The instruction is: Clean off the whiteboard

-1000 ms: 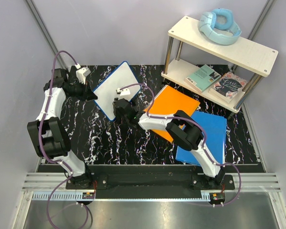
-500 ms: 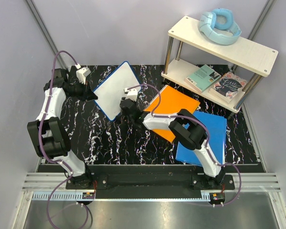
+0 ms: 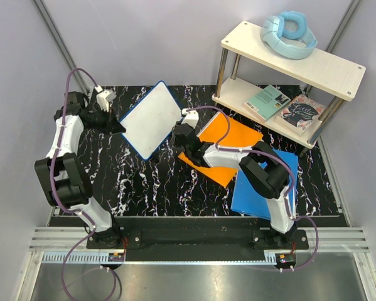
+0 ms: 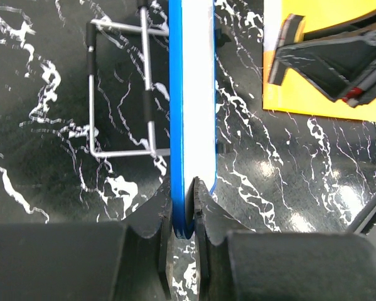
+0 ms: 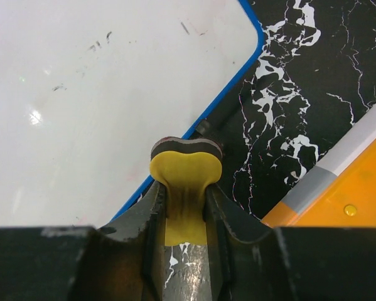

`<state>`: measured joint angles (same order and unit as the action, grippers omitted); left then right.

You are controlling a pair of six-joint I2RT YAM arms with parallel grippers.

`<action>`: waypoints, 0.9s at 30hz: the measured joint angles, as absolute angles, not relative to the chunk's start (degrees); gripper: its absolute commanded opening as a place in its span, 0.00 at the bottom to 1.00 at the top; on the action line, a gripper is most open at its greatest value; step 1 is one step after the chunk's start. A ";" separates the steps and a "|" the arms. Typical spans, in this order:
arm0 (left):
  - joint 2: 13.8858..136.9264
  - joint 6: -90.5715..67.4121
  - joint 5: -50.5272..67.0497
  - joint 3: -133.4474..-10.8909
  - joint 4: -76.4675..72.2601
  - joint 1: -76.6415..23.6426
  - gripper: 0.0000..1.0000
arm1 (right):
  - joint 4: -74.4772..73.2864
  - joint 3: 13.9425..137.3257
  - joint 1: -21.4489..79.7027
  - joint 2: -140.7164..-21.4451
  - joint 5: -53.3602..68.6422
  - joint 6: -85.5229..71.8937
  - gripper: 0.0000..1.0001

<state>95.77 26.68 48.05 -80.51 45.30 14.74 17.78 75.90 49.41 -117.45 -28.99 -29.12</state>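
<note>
Lab enclosure: grey walls (image 3: 15, 75), aluminium rail (image 3: 338, 239)

Whiteboard (image 3: 151, 119) between left claw (image 3: 118, 127) and right claw (image 3: 179, 133)

Right wrist view crops the whiteboard (image 5: 81, 106) (top, left); its faint marks (image 5: 100, 45) are unreadable.

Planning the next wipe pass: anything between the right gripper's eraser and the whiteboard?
Nothing visible. The eraser in the right gripper sits right at the blue edge of the whiteboard, over the black table, nothing between them. The left gripper clamps the opposite edge, out of that path.
</note>
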 measured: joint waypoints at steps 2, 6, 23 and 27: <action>96.01 26.68 48.12 -80.77 46.44 15.51 0.00 | 17.69 75.13 49.45 -116.57 -28.42 -29.82 0.00; 96.99 27.05 48.27 -82.26 49.65 16.80 0.00 | 16.34 73.54 49.45 -115.22 -27.24 -31.20 0.00; 104.25 29.58 50.35 -88.86 56.45 18.48 0.06 | 9.63 73.95 45.58 -118.96 -14.63 -41.69 0.38; 105.54 29.85 50.35 -90.02 57.52 18.74 0.22 | 9.56 74.37 44.84 -119.50 -12.03 -42.39 0.47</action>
